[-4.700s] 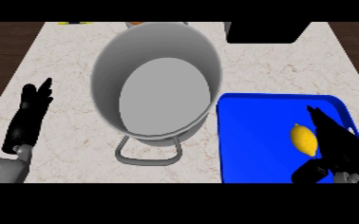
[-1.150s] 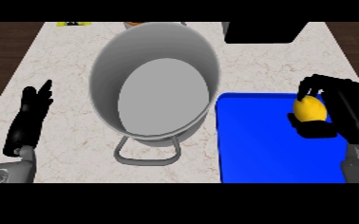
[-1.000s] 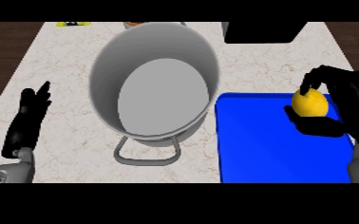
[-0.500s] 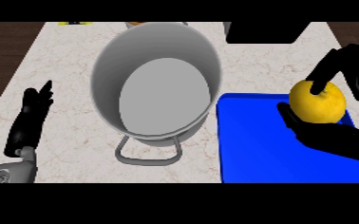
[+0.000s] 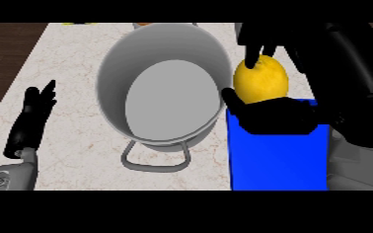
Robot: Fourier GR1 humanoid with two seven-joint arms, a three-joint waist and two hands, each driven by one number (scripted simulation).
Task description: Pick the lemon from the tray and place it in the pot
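Observation:
The yellow lemon (image 5: pixel 261 80) is held up high, close to the camera, with my right hand (image 5: pixel 280 116) shut on it, fingers above and thumb below. It hangs beside the right rim of the grey pot (image 5: pixel 164 86), which stands on the counter with its handle toward me. Under the hand lies the blue tray (image 5: pixel 275 158), partly hidden by my right hand and forearm. At the left edge my left hand (image 5: pixel 33 118) rests open, fingers up.
The marble counter (image 5: pixel 69 64) stretches around the pot. A dark object (image 5: pixel 251 29) stands at the back right behind my right hand. Small items show at the far edge behind the pot.
My right hand has taken the lemon off the tray, lifted it and carried it left toward the pot's rim. The left hand has stayed still.

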